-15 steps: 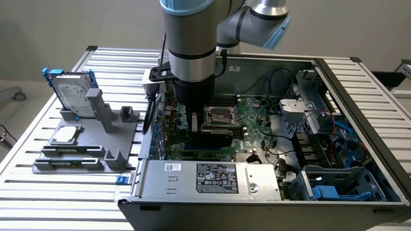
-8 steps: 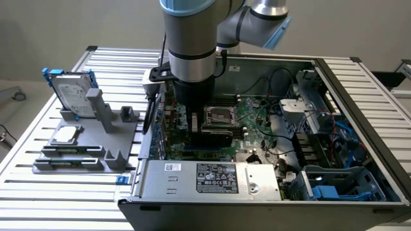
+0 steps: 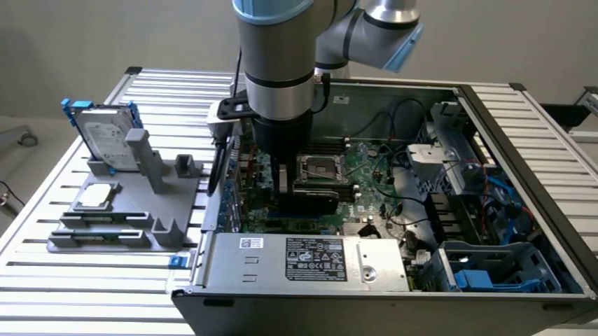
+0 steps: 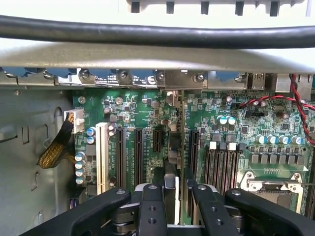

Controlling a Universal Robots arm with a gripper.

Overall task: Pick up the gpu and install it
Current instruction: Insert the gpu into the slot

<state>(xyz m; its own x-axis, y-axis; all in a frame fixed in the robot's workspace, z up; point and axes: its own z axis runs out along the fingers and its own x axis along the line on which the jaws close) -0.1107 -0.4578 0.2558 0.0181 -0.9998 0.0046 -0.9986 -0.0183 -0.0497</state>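
Right, the pick-up looks done: the pincer (image 4: 176,199) is clamped on the gpu (image 4: 173,162), held on edge deep inside the computer case (image 3: 523,140), right at the expansion slots (image 4: 129,152) of the motherboard (image 4: 147,113), though whether it's seated I can't tell.

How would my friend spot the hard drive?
Find the grey holder on the slatted table, at the exterior view's left of the computer case. The hard drive stands upright at its far end: silver, blue-framed, among plain grey parts.
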